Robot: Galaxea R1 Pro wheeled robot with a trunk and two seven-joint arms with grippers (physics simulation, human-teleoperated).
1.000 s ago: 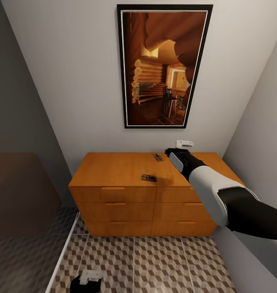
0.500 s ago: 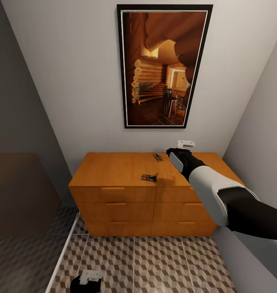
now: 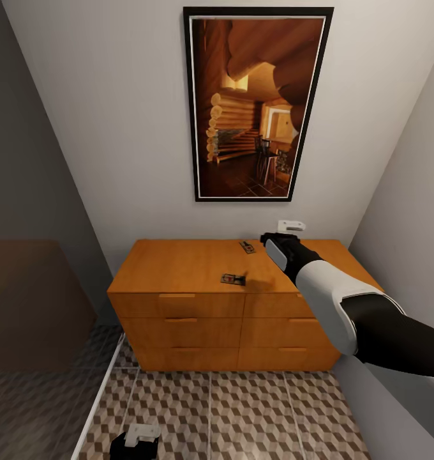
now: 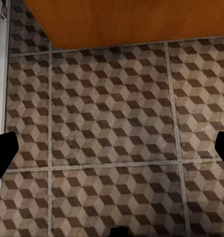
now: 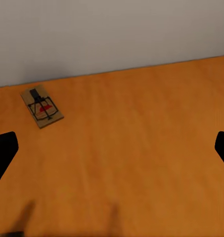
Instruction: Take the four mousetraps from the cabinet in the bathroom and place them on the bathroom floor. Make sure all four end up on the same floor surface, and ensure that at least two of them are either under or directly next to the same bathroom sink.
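Note:
Two mousetraps lie on the flat top of the orange-brown cabinet (image 3: 179, 262): one near the back wall (image 3: 246, 246), one close to the front edge (image 3: 232, 279). My right gripper (image 3: 272, 239) hovers over the cabinet top, just right of the back mousetrap. In the right wrist view that mousetrap (image 5: 42, 107) lies off to one side, and the gripper (image 5: 112, 150) is open with nothing between its dark fingertips (image 5: 3, 153). My left gripper (image 3: 135, 439) hangs low over the cube-patterned bathroom floor (image 3: 242, 409), open and empty (image 4: 112, 150).
A large framed picture (image 3: 255, 102) hangs above the cabinet. A grey wall (image 3: 408, 211) stands close on the right. The dark glass shower enclosure (image 3: 32, 319) with a pale sill (image 3: 99, 396) borders the floor on the left. The cabinet's base (image 4: 121, 22) edges the tiled floor (image 4: 112, 113).
My right gripper has crept slightly to the right over the cabinet top. Both mousetraps and the left arm stay where they were.

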